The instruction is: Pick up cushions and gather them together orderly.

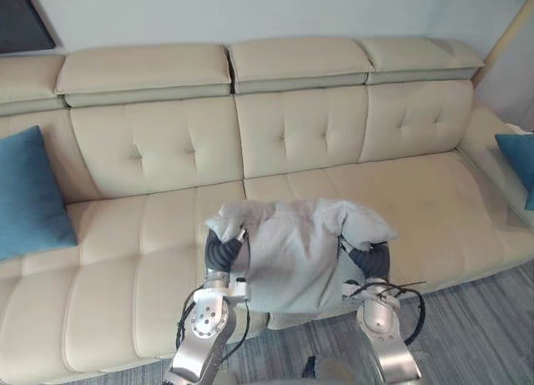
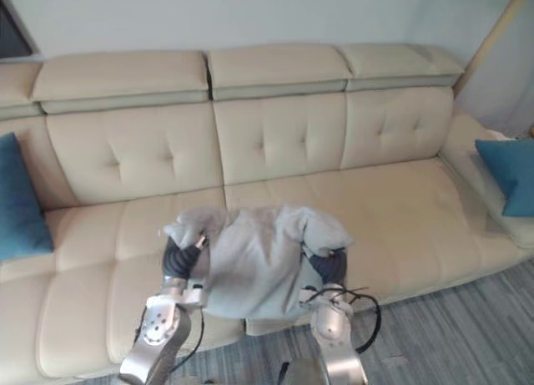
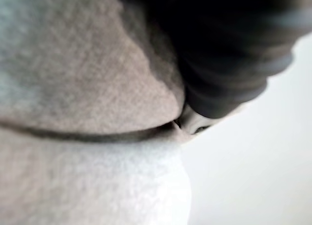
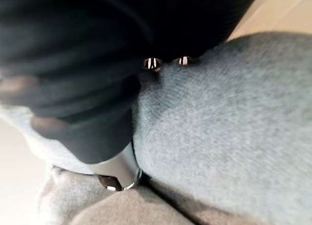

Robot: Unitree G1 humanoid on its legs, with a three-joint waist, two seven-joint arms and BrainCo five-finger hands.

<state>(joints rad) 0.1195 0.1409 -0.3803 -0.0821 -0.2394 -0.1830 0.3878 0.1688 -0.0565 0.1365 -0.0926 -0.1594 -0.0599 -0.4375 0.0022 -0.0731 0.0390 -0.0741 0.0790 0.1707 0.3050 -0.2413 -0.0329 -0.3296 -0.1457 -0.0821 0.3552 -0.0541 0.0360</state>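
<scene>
Grey cloth (image 1: 300, 255) above sofa (image 1: 167, 151) front edge, between left hand (image 1: 222, 250) and right hand (image 1: 371, 258); gripped by both. Blue cushion (image 1: 29, 193) at sofa left end, second blue cushion (image 1: 519, 164) at right end.

Left hand (image 1: 224, 250); right hand (image 1: 370, 258); both forward, side by side

the grey cloth is held up between the left hand (image 1: 222, 253) and the right hand (image 1: 370, 260) at the sofa's (image 1: 125, 226) front edge, blocking the middle. the seat on either side and behind, up to the backrest, lies open. the left blue cushion (image 1: 29, 193) closes the left end; the right blue cushion (image 1: 519, 164) blocks the right armrest.
</scene>
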